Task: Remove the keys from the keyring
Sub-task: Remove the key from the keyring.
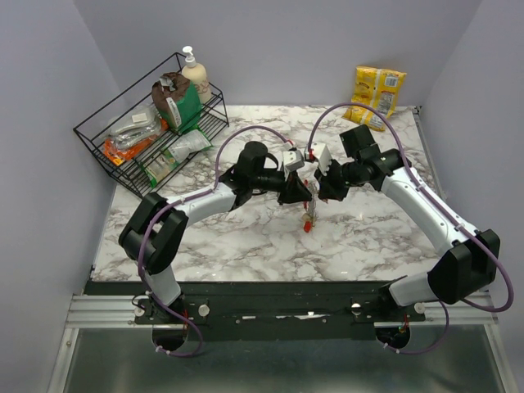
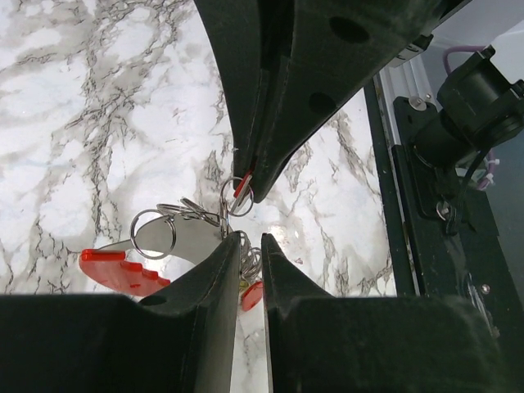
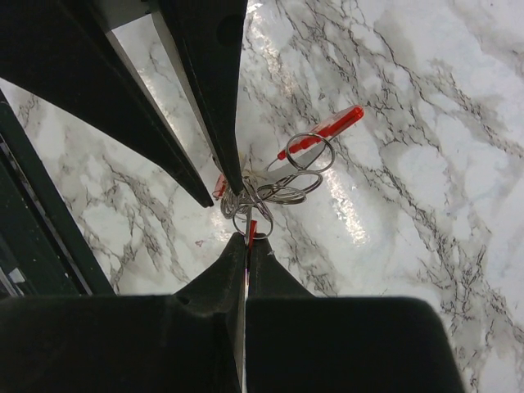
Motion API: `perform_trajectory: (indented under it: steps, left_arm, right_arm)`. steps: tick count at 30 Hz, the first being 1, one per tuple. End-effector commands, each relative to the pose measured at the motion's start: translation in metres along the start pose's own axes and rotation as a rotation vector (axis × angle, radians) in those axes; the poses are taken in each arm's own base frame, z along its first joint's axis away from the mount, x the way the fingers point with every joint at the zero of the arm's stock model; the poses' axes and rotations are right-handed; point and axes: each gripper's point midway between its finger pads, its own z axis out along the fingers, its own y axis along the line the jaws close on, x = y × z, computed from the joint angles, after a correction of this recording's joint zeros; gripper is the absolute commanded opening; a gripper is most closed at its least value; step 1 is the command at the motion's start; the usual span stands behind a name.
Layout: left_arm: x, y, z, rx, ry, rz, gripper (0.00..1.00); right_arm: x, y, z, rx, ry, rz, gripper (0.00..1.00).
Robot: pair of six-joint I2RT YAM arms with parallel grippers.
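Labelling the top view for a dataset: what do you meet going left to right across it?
Wire rack → left end effector → keyring with hanging keys → right end effector → yellow packet.

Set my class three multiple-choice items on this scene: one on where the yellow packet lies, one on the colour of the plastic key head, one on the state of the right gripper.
1. Where on the table is the yellow packet?
A. front left corner
B. dead centre
C. back right corner

2. What colour is the plastic key head?
A. blue
B. red
C. green

3. How is the right gripper?
A. shut on the keyring
B. wide open
C. lying flat on the marble

Answers:
1 C: in the top view it sits by the back wall on the right.
2 B: both wrist views show it red.
3 A: its fingertips meet on the small ring, held up off the table.
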Motion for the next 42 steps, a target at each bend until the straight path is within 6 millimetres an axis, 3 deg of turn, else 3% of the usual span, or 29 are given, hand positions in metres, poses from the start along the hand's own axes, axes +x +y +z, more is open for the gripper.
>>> perform_trajectory:
  steps: [1,7,11,18,25,42]
  left_arm:
    - [-0.002,0.003,0.002,-0.016,0.000,0.020,0.25]
    - [-0.012,-0.007,-0.005,0.032,-0.052,0.007,0.25]
    - [-0.022,0.001,-0.009,0.005,-0.085,0.011,0.25]
    - [-0.012,0.015,-0.005,-0.040,-0.057,-0.006,0.26]
    - [-0.007,0.005,0.003,0.003,-0.041,-0.013,0.26]
    - [-0.004,0.003,0.006,0.020,-0.040,-0.022,0.27]
  right_arm:
    - [-0.007,0.004,-0.006,-0.011,-0.028,-0.016,0.06]
    - [-0.002,0.004,-0.002,-0.009,-0.017,-0.011,0.06]
    - [-0.002,0.005,-0.003,-0.016,-0.022,-0.009,0.06]
    - [-0.005,0.012,-0.005,-0.041,-0.037,-0.007,0.07]
    - [-0.007,0.012,-0.004,-0.046,-0.045,0.000,0.06]
    - [-0.004,0.014,0.000,-0.063,-0.041,0.007,0.07]
